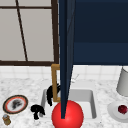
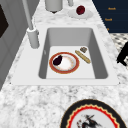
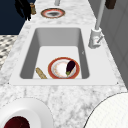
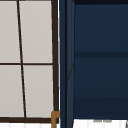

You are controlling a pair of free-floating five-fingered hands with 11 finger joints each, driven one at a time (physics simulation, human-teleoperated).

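**Front view: right robot hand up at the cabinet handle, left one idle over the bench**

Right robot hand (image 1: 51, 93) against the lower end of the tan handle (image 1: 53, 75) on the dark blue cabinet door (image 1: 66, 50), door swung out edge-on above the sink (image 1: 93, 105). Touching the handle, by the look of it, but cannot tell whether gripping or merely resting there. Left robot hand (image 1: 37, 110) lower down and off to the left, just beside the sink's corner, released, fingers hanging loose, nothing held.

Big red ball (image 1: 67, 115) right at the foot of the door, in front of the basin. On the marble bench (image 1: 25, 85) to the left, a patterned plate (image 1: 5, 105) and a small jar (image 1: 6, 120) close by. Over on the right, a white plate (image 1: 112, 111) carrying a dark red fruit (image 1: 122, 109).

From the right side: left robot hand beyond the bench's front edge, near the jar. Down in the basin, a red-rimmed plate (image 3: 51, 71) with an eggplant (image 3: 70, 67) lying on it, a tan stick (image 3: 41, 73) just beside, faucet (image 3: 96, 37) at the back edge. From the left side: a black robot hand (image 2: 122, 56) at the right border, which of the two not clear.
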